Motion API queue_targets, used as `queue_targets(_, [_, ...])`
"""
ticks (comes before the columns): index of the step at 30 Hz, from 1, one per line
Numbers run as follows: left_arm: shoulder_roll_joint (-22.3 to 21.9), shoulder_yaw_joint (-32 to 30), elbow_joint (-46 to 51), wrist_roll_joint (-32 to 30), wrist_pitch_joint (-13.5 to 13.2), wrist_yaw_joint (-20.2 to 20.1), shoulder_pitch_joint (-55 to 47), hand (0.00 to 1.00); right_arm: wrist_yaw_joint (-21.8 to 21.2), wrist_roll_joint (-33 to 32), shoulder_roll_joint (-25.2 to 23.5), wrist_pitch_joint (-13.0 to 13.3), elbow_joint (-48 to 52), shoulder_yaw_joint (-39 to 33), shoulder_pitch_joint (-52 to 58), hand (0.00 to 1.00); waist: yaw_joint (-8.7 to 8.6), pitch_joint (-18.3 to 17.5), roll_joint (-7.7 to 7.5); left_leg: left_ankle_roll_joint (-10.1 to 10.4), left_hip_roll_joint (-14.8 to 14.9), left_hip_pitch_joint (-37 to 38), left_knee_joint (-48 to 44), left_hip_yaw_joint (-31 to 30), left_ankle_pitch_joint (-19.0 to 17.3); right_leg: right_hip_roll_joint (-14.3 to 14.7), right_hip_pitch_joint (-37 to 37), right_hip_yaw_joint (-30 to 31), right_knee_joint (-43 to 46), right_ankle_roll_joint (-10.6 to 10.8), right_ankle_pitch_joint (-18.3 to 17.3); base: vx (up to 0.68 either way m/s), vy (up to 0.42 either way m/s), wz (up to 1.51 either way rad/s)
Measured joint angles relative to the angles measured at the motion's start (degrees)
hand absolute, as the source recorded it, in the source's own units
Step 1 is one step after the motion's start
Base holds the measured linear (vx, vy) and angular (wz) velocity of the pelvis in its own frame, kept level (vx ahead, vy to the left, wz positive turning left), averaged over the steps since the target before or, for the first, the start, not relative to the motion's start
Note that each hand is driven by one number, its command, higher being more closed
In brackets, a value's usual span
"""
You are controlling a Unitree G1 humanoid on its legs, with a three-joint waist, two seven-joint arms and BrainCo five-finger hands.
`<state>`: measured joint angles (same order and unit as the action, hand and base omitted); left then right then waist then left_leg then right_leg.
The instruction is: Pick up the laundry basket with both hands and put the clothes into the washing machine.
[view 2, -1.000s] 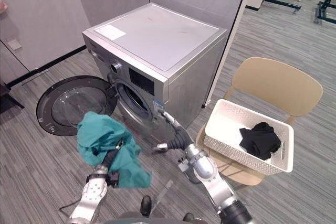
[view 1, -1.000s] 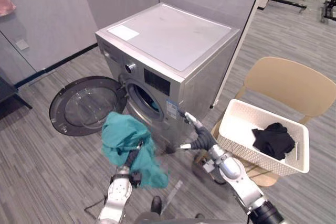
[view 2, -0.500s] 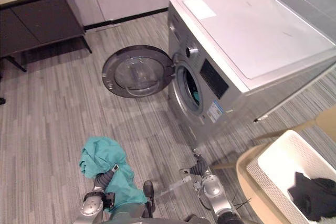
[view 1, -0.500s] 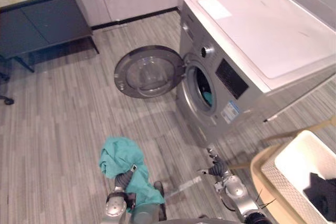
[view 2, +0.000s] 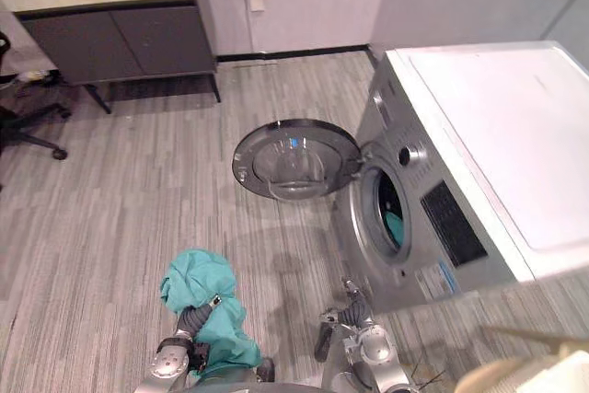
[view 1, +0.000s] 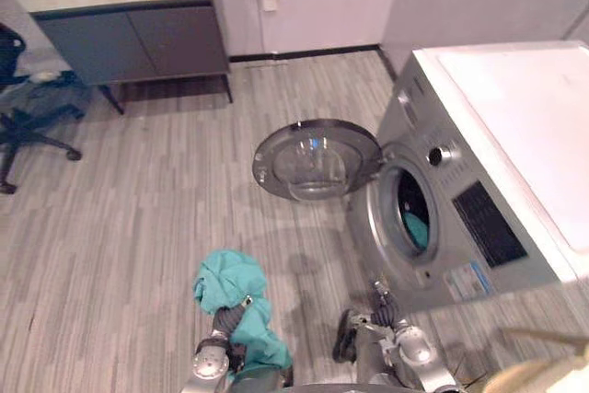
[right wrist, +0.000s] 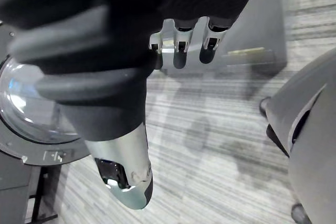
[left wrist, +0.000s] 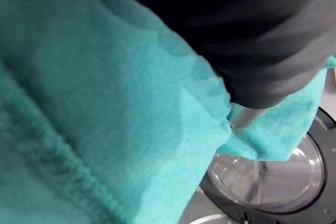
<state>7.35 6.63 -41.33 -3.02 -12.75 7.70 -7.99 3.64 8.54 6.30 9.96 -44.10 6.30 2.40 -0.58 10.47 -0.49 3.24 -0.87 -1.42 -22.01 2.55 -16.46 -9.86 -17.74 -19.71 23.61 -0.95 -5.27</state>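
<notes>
A teal cloth [view 1: 230, 294] is draped over my left hand [view 1: 226, 321], low over the floor in front of the washing machine [view 1: 497, 181]. In the left wrist view the cloth [left wrist: 94, 103] wraps the hand. The machine's round door [view 1: 317, 161] stands swung open, and another teal garment [view 1: 416, 227] lies inside the drum. My right hand [view 1: 382, 306] hangs near the machine's lower front, its fingers [right wrist: 181, 45] relaxed and its thumb [right wrist: 123, 182] apart, holding nothing. A corner of the white laundry basket [view 2: 563, 376] shows at the lower right.
A dark cabinet with a pale counter [view 1: 129, 39] stands along the back wall. A black office chair [view 1: 28, 112] is at the far left. The tan chair's edge [view 1: 538, 373] shows at the lower right. Grey plank floor lies between cabinet and machine.
The camera has swung left, so the machine, chair and basket have slid toward the right edge. The cloth stays draped on my left hand, and both hands have come down.
</notes>
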Motion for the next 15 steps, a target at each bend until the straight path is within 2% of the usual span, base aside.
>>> queue_targets(1, [-0.5,0.0,0.1,0.0,0.0,0.0,0.0,1.0,0.0,0.0,0.5,-0.1,0.0,-0.1,-0.6,0.0,0.36,0.4,1.4,1.4,3.2,-3.9,-9.9,3.5,0.9,2.3,1.9,-0.2,-1.7,-0.7,-0.6,0.34,-0.175,-0.07])
queue_targets(2, [-0.6,0.0,0.1,0.0,0.0,0.0,-0.1,1.0,0.0,0.0,0.7,-0.1,0.0,-0.1,-1.0,0.0,0.73,0.4,1.95,2.6,4.8,-5.5,-14.0,5.0,1.7,3.4,3.1,0.1,-2.7,-1.3,-0.6,0.47,-0.229,-0.55])
queue_targets(3, [-0.9,0.0,0.1,0.0,0.1,0.0,0.1,1.0,0.1,0.0,1.1,-0.1,0.0,-0.1,-1.6,0.0,1.52,1.0,2.97,3.0,8.2,-8.6,-22.5,7.6,3.3,5.7,5.7,1.5,-5.1,-2.2,-0.6,0.49,-0.179,-0.84])
queue_targets(4, [-1.5,-0.1,-0.2,0.0,0.0,0.0,0.3,1.0,0.2,0.0,1.1,-0.3,-0.3,-0.3,-2.2,0.0,1.52,1.1,3.09,0.9,9.6,-9.6,-25.4,8.5,2.0,6.9,8.2,2.9,-6.4,-2.6,-0.5,0.49,-0.153,-0.83])
queue_targets(6, [-2.7,0.2,-0.2,0.0,-0.1,-0.2,1.3,1.0,0.7,0.0,0.9,-0.2,-0.3,-1.3,-2.5,0.0,1.41,1.6,2.21,-0.3,9.3,-10.2,-21.1,8.7,0.6,7.2,11.6,6.1,-8.9,-2.5,-0.5,0.42,-0.079,-0.77])
queue_targets(8, [-3.5,0.9,-0.2,0.0,-0.2,-0.2,2.6,1.0,1.4,0.0,1.0,-0.2,-0.3,-2.1,-3.2,0.0,1.5,2.0,1.6,-0.3,8.0,-11.5,-14.7,6.1,0.6,7.0,13.4,9.0,-10.3,-2.5,-0.4,0.36,0.016,-0.89])
queue_targets(10, [-3.9,2.7,-0.2,-0.6,-0.3,-0.4,3.9,1.0,1.7,0.1,0.8,-0.2,-0.4,-2.1,-4.0,0.0,1.63,2.2,1.46,1.3,5.4,-13.2,-3.6,-2.4,1.7,7.0,14.3,13.0,-11.2,-1.9,-0.1,0.3,0.14,-1.02])
queue_targets(11, [-4.0,3.2,-0.2,-1.2,-0.3,-0.6,4.6,1.0,1.7,0.1,0.6,-0.2,-0.8,-2.0,-4.5,0.0,1.58,2.1,1.55,2.9,4.5,-13.2,1.5,-6.2,3.1,7.1,14.4,14.5,-11.4,-1.3,0.0,0.25,0.198,-1.25])
queue_targets(12, [-4.1,4.2,-0.3,-1.3,-0.3,-0.6,5.2,1.0,1.7,0.6,0.5,-0.1,-1.4,-1.9,-4.7,0.0,1.63,2.0,2.47,4.3,4.9,-12.8,8.4,-11.0,8.6,8.0,14.9,17.0,-12.4,0.5,0.1,0.32,0.303,-1.42])
queue_targets(13, [-4.7,4.9,-0.6,-1.3,-0.4,-0.7,5.4,1.0,1.7,1.2,1.0,-0.1,-1.4,-1.8,-4.3,0.0,1.57,1.8,4.58,5.2,6.8,-12.8,9.9,-12.7,17.0,9.8,16.0,18.9,-13.8,2.5,-0.3,0.28,0.316,-1.41])
queue_targets(14, [-5.1,5.3,-1.4,-1.3,-0.5,-0.8,5.5,1.0,1.7,1.2,1.6,-0.1,-1.6,-1.8,-4.1,0.0,1.5,1.6,5.87,3.8,8.0,-12.6,9.3,-12.9,16.7,10.9,16.5,19.7,-14.3,3.8,-1.3,0.23,0.401,-1.26])
queue_targets(15, [-3.6,6.8,-3.7,-1.7,-0.1,-1.4,8.2,1.0,2.0,1.4,-0.2,-0.3,-1.9,-1.9,-3.3,0.0,1.35,1.6,2.66,2.4,6.0,-11.5,9.4,-9.3,15.6,7.9,15.5,22.4,-13.2,5.5,-2.1,0.13,0.32,-0.87])
